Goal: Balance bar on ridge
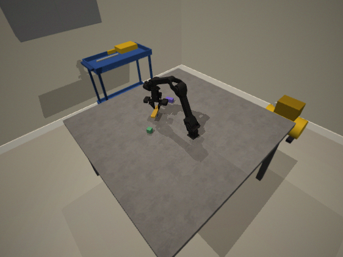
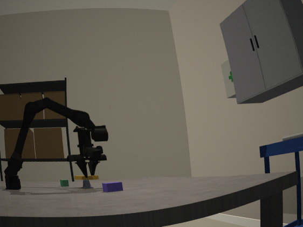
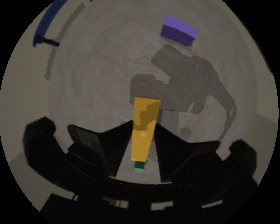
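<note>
Jaws clenched on the yellow bar (image 1: 154,113) (image 2: 78,177) (image 3: 145,120), my gripper (image 1: 157,106) (image 2: 89,176) (image 3: 144,123) has it just above or on the grey ridge (image 2: 86,184), left of the lower middle in the exterior view; I cannot tell whether they touch. Level as it looks there, I would center its length over the crest, ease down until the ridge carries it, then part the fingers slowly and evenly and lift straight up, since a sideways drag could tip an end onto the table (image 1: 180,177) (image 2: 151,197) (image 3: 100,65). Beyond it, the green cube (image 1: 149,130) (image 2: 64,183) (image 3: 139,167) sits lower left of the bar in the top view, apart from it, and the purple block (image 1: 169,99) (image 2: 112,186) (image 3: 178,31) is at upper right in the wrist view. Neither seems to obstruct a vertical retreat.
</note>
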Motion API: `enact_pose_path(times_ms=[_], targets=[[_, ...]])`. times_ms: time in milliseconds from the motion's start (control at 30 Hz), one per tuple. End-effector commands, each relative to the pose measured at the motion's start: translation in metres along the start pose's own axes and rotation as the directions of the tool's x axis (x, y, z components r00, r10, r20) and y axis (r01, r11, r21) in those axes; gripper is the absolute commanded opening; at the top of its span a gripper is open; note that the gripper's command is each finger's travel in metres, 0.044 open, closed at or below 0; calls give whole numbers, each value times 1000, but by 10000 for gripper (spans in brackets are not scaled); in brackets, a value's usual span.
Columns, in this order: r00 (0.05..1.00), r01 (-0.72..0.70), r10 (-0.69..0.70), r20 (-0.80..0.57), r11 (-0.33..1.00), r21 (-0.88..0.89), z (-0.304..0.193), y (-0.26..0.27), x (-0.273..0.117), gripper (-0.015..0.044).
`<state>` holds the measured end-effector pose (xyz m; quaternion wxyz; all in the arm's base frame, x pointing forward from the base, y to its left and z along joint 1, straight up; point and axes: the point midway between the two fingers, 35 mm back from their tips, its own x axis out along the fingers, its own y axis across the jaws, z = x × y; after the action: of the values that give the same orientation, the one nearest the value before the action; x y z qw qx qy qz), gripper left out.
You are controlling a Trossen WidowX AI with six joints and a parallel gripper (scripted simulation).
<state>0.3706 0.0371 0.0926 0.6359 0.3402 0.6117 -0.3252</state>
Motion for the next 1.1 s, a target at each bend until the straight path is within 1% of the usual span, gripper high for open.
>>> enact_pose_path(times_ms=[0,1067], targets=[[1000,7,-7,-5,1000,2,-1,-1,4,0],[1000,3,-3,-1,1000,1,0,-1,0,0]])
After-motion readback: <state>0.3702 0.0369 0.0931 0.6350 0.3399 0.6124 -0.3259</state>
